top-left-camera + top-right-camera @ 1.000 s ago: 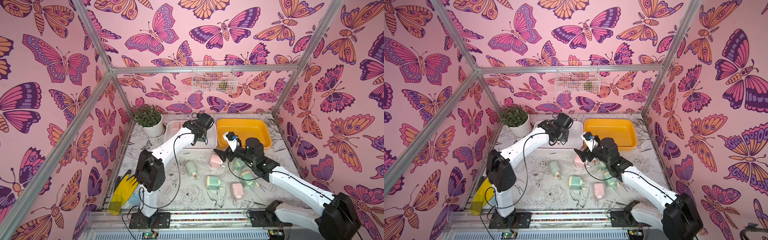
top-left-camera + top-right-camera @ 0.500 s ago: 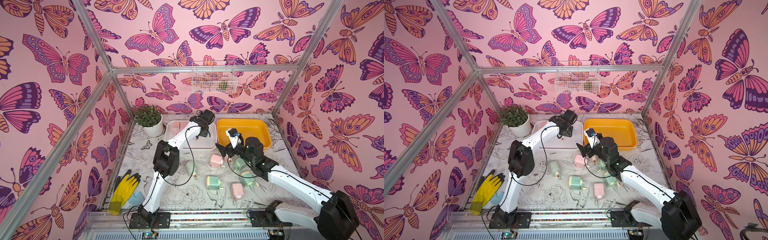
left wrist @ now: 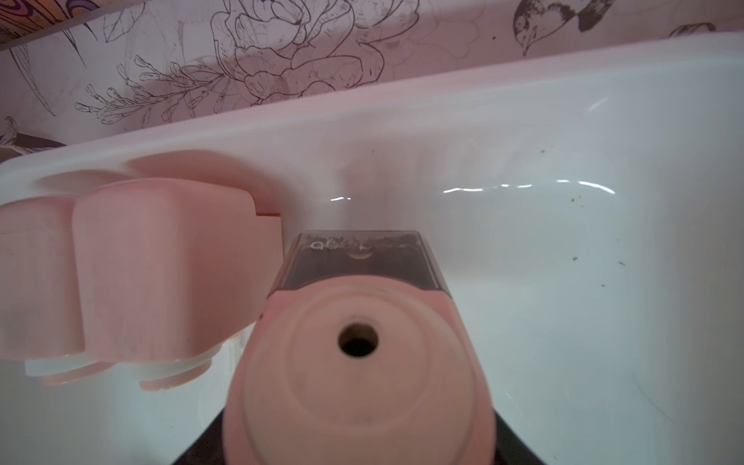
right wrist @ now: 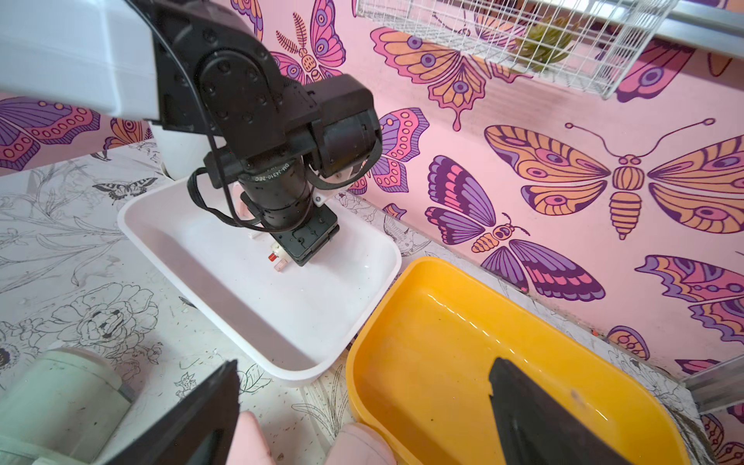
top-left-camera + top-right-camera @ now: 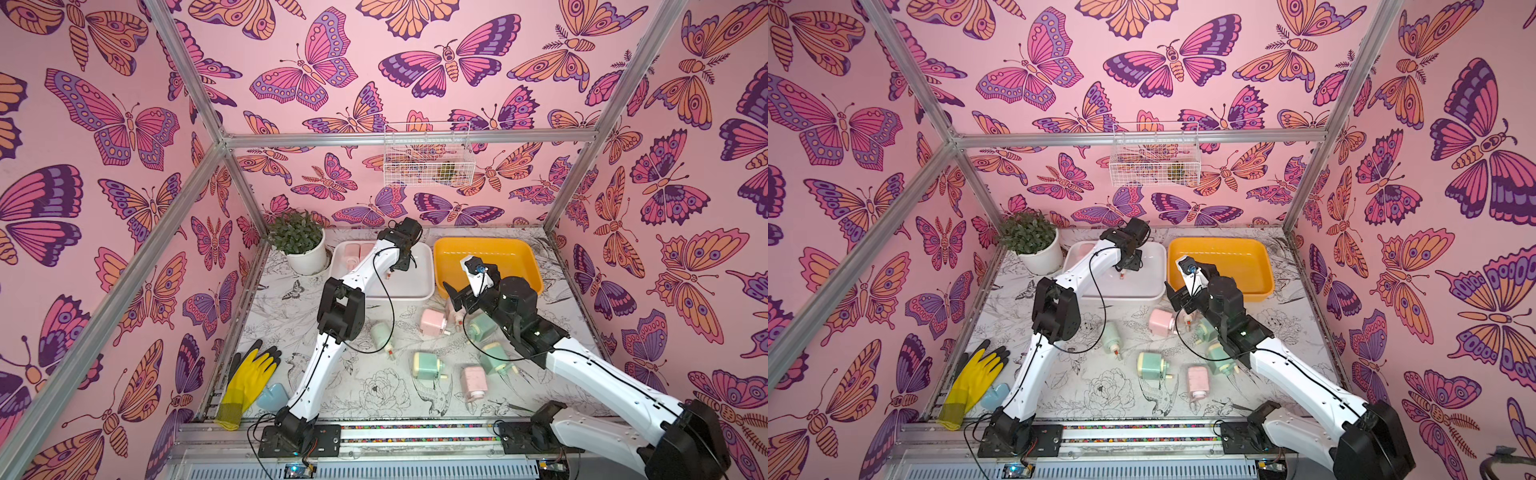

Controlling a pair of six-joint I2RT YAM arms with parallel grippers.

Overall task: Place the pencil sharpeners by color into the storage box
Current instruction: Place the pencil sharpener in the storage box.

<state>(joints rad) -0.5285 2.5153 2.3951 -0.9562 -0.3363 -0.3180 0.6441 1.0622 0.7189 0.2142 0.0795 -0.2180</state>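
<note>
Only the left wrist view shows the grip: the left gripper (image 5: pixel 400 266) is clenched on a pink sharpener (image 3: pixel 358 362). Its pencil hole faces the camera, low inside the white box (image 3: pixel 563 153), just beside two pink sharpeners (image 3: pixel 161 273) set against the wall. In both top views the gripper body covers nearly all of it. The left arm stretches forward, wrist bent down into the box. The right gripper (image 4: pixel 364 374) hangs released, jaws wide, above the counter (image 5: pixel 365 395) at the yellow box (image 5: pixel 486 242), near the loose sharpeners (image 5: pixel 426 365).
</note>
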